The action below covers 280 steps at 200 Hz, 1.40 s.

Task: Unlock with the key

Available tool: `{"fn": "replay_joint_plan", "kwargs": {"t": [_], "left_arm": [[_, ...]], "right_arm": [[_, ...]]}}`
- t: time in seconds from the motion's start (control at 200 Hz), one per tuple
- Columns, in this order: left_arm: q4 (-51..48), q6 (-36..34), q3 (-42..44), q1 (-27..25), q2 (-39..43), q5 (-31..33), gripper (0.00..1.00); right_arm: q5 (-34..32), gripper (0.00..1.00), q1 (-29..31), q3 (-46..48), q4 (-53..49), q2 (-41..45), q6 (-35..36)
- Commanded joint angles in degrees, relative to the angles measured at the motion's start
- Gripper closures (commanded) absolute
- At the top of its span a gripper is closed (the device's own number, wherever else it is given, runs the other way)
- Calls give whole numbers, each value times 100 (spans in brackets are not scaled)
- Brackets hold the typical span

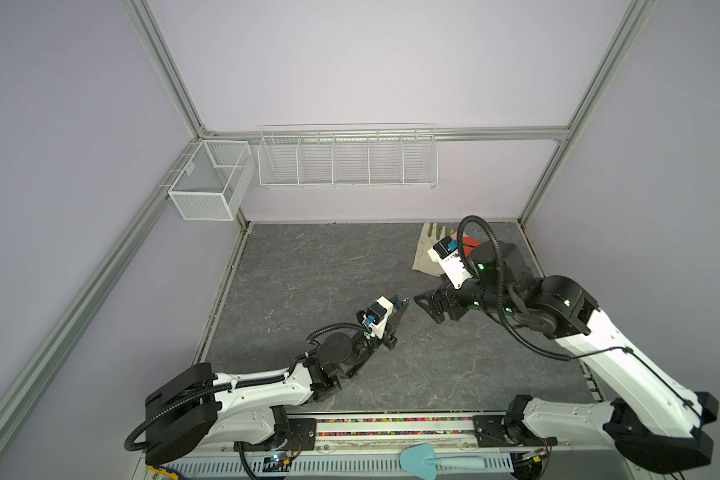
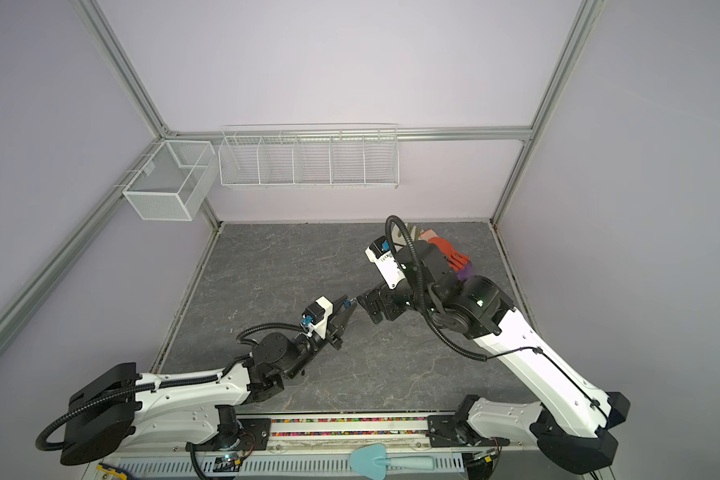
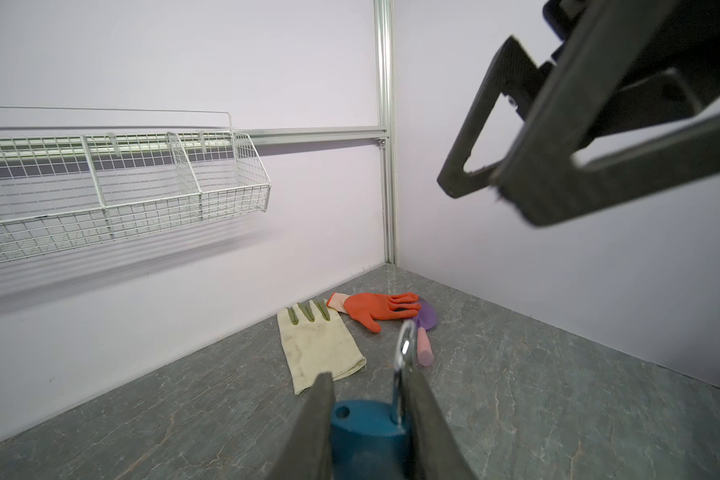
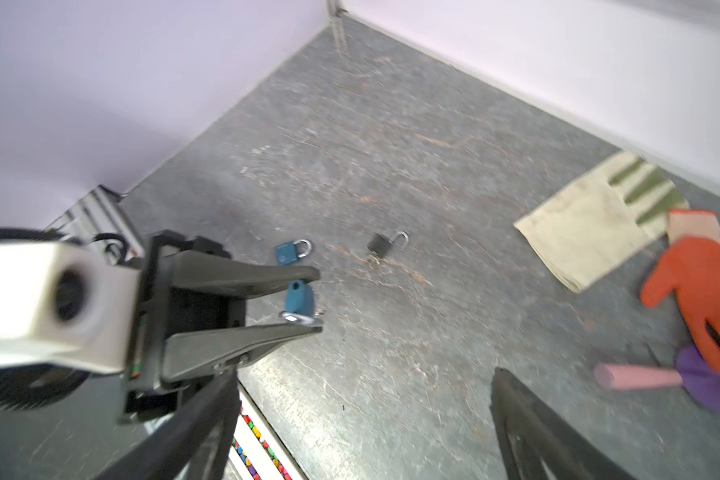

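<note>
My left gripper (image 3: 368, 382) is shut on a blue padlock (image 3: 366, 436) and holds it above the middle of the table. One leg of its silver shackle (image 3: 404, 353) is out of the body, leaving an empty hole on top. In the right wrist view the same padlock (image 4: 300, 297) sits between the left gripper's fingers. My right gripper (image 1: 425, 309) faces it from close by, open and empty; its fingers (image 4: 528, 424) stand wide apart. I cannot make out the key in any view.
A second blue padlock (image 4: 289, 251) and a dark padlock (image 4: 381, 243) with a raised shackle lie on the table. A cream glove (image 3: 316, 349), an orange glove (image 3: 375, 309) and a purple trowel (image 3: 427, 316) lie at the back right. Wire baskets (image 1: 346, 160) hang on the back wall.
</note>
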<state>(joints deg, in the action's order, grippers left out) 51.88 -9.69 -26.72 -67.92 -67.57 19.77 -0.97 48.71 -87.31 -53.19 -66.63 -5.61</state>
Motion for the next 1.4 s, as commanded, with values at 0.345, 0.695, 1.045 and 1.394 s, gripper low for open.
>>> {"fn": "replay_joint_plan", "kwargs": {"t": [0.345,0.695,1.045,1.394], "left_arm": [[-1001,-234,-140,-19,509,-465,100],[-987,-323,-176,-22,512,-396,100],[-940,-354,-213,-25,473,-413,100],[-987,-280,-225,-20,513,-500,100]], "right_arm": [[1912,58,-59,-4,-57,-420,3136],[1711,74,-116,-10,-544,-833,4087],[1718,77,-171,33,-602,-1000,4398],[1640,80,-240,-58,-729,-1147,4538]]}}
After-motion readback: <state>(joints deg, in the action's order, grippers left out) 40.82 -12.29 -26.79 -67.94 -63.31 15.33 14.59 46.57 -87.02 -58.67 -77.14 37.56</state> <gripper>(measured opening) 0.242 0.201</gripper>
